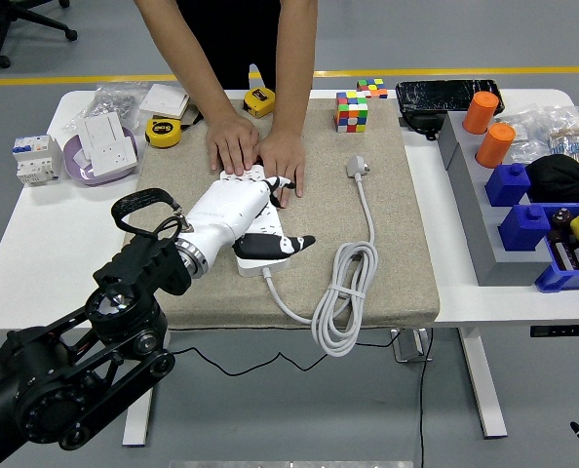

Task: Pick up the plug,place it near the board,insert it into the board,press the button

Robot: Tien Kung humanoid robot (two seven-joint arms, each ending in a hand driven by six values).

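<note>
fingers (270, 185) of the left hand (233, 210) are lying spread over the white power strip (258, 255), thumb jutting off its near end, pinching nothing. the plug (357, 167) is lying loose on the mat (406, 244), well apart toward the bench's far right, its cord (343, 302) coiled by the near edge. a person's hands (260, 154) are steadying the strip's far end. judging by this, pressing the button is going best with one fingertip coming straight down, while the plug is not yet inserted.
</note>
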